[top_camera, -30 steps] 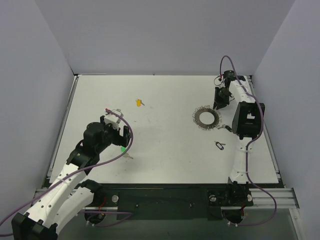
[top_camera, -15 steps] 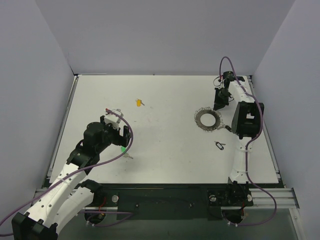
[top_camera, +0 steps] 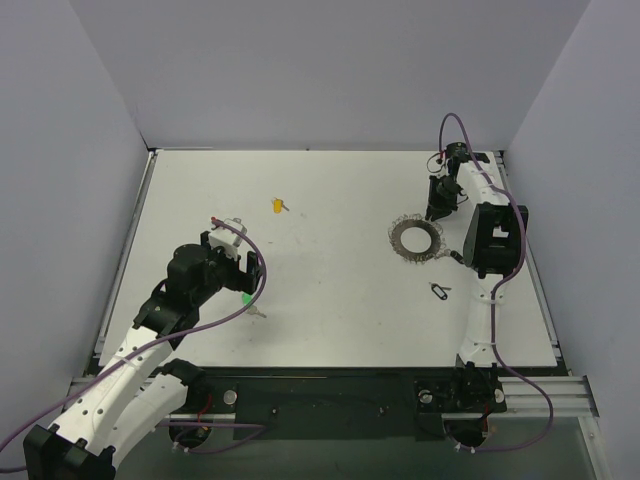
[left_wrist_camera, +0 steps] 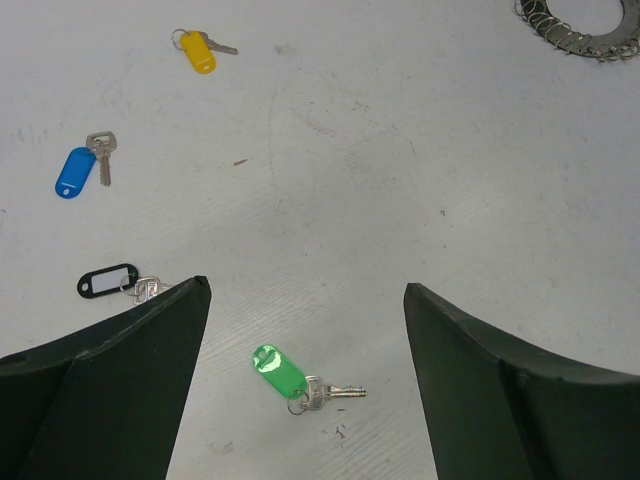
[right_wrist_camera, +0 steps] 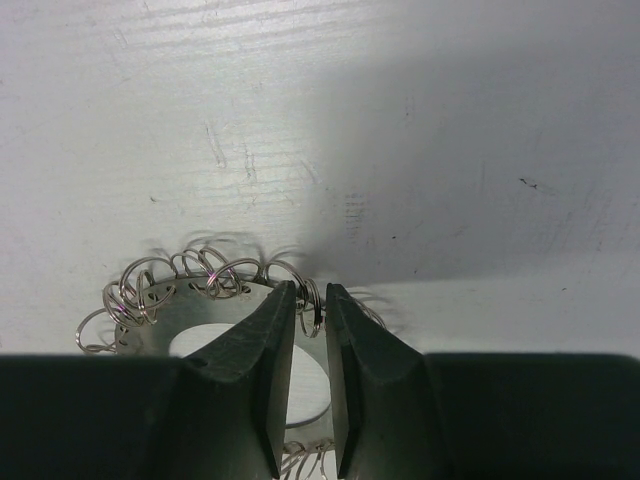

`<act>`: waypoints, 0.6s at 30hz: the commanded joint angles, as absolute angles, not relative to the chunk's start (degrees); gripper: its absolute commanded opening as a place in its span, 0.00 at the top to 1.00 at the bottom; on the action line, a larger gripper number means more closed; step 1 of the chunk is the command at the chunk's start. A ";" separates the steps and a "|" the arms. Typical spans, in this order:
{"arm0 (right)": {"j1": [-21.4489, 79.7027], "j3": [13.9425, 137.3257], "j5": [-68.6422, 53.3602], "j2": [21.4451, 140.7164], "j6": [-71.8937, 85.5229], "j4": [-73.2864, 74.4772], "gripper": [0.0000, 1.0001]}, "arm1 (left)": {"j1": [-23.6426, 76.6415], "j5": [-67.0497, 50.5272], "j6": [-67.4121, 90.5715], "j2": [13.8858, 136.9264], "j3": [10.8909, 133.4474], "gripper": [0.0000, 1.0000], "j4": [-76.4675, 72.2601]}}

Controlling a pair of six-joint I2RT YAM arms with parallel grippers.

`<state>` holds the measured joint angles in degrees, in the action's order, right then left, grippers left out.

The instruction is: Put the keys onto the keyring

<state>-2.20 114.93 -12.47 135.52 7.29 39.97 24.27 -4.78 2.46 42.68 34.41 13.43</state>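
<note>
The keyring (top_camera: 399, 238) is a flat silver disc with an open centre, fringed with small wire loops, lying at the right of the table. My right gripper (top_camera: 437, 208) is down at its far edge. In the right wrist view its jaws (right_wrist_camera: 311, 290) stand a narrow gap apart with one loop of the keyring (right_wrist_camera: 160, 310) between them. My left gripper (left_wrist_camera: 305, 285) is wide open and hovers over the green-tagged key (left_wrist_camera: 290, 375), touching nothing. Yellow (left_wrist_camera: 197, 50), blue (left_wrist_camera: 75, 172) and black-tagged (left_wrist_camera: 108, 282) keys lie loose on the table.
Another black-tagged key (top_camera: 440, 290) lies beside the right arm, nearer than the keyring. The yellow key (top_camera: 277, 206) lies left of centre and the green key (top_camera: 247, 298) by the left gripper. Grey walls enclose the white table (top_camera: 340, 320) on three sides.
The right gripper has stayed at the keyring's far edge. The left arm and all the keys have stayed where they were.
</note>
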 commanded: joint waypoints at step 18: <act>-2.72 114.43 -13.45 130.52 8.35 40.96 0.85 | 23.91 -5.54 2.02 42.54 34.63 0.11 11.07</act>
<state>-2.31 114.89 -13.10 135.26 7.53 39.57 24.27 -4.78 2.46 42.68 34.41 13.43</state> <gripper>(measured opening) 0.149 0.890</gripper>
